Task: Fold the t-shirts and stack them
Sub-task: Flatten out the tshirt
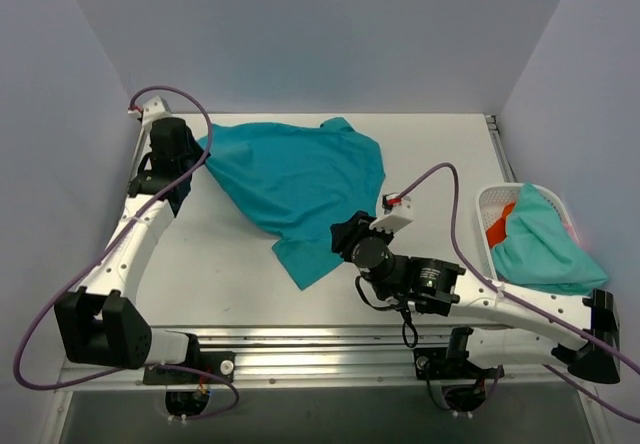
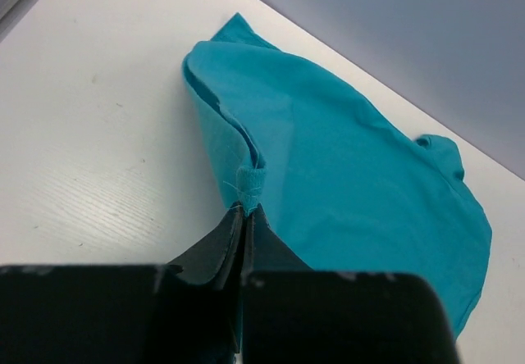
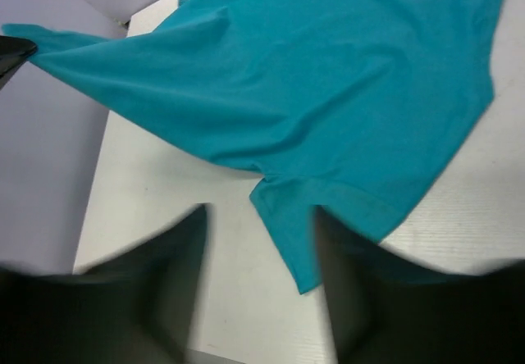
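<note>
Near the far left corner of the worktop (image 1: pixel 230 284): left pincer (image 2: pixel 246 215) pressed together, pinching a small bunched bit of the deep teal t-shirt (image 1: pixel 300 179). Holds that bit well up, with the cloth pulled into a point there. Lies spread out from that point across the middle of the worktop, toward the far edge. Over the shirt's near corner, close to the middle: right pincer (image 3: pixel 258 216) about half open, holding nothing. By the right edge: white basket (image 1: pixel 484 204) with a paler aqua t-shirt (image 1: pixel 540 244) and an orange-red t-shirt (image 1: pixel 500 232) inside.
</note>
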